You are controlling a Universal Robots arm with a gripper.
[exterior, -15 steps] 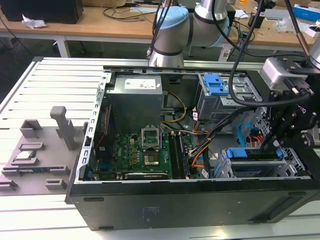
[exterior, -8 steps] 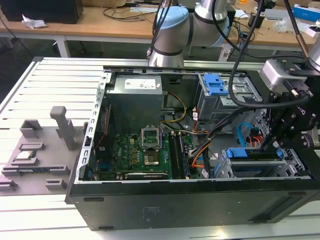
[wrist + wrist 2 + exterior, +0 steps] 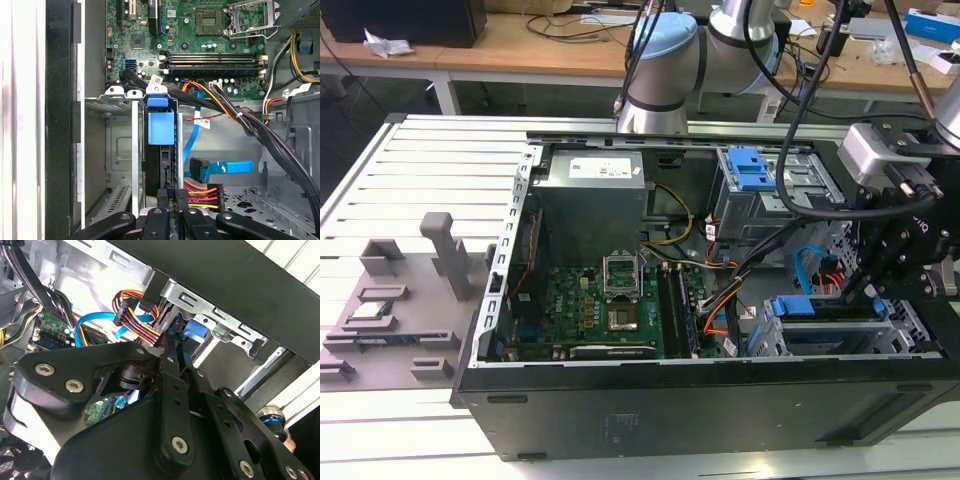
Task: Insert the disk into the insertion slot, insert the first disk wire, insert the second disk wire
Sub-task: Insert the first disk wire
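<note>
Work table (image 3: 440, 160): pale slatted aluminium, brightly lit with glare along its near edge, carrying grey fixture blocks (image 3: 445, 255) at the exterior view's left. Behind it, wooden benches (image 3: 510, 50) on white legs, strewn with cables, a black box (image 3: 410, 20) and blue boxes (image 3: 932, 25) — dark floor (image 3: 380, 105) beneath.

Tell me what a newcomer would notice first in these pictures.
The open computer case with its green motherboard at the centre of the exterior view draws the eye first. In the first wrist view, the bright blue carrier of the disk sits in the grey insertion slot, with the black tool close to its end. A blue cable and a red, orange and yellow wire bundle lie nearby.
</note>
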